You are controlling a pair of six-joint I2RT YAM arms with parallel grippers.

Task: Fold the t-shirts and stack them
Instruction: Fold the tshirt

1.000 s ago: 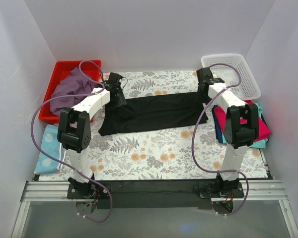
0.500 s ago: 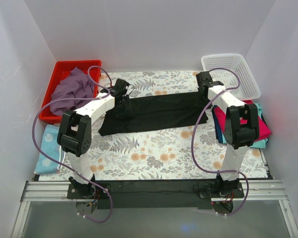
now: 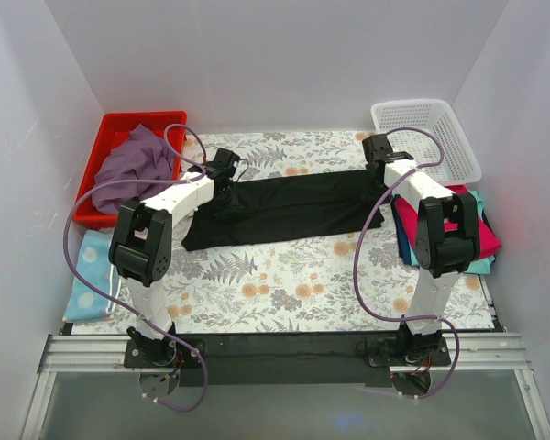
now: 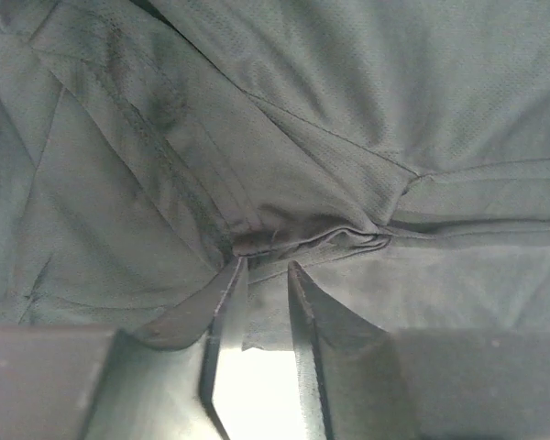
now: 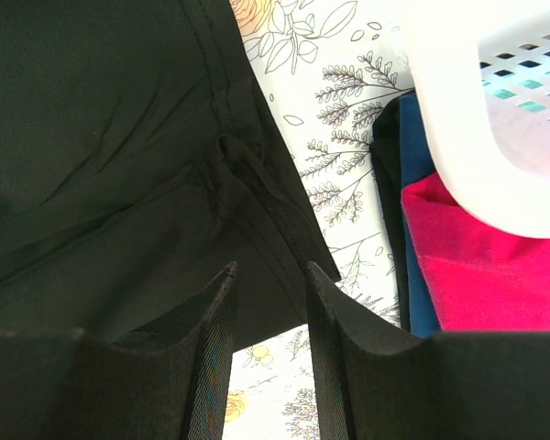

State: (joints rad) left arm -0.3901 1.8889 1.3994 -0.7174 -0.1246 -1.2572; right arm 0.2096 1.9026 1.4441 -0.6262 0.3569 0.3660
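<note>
Across the middle of the table [image 3: 284, 284] the black t-shirt [image 3: 293, 209] lies as a long band, seemingly folded lengthwise but not yet brought down to a compact square. The left gripper [image 4: 267, 268] has its jaws drawn close on a pucker of cloth near the band's left end. The right gripper [image 5: 269, 268] sits over the right end, jaws parted with nothing visibly between them. At the right, a stack of folded t-shirts [image 3: 486, 240], magenta, teal and dark blue, looks finished. A purple t-shirt [image 3: 133, 160] lies crumpled in the red bin [image 3: 142, 116], untouched.
</note>
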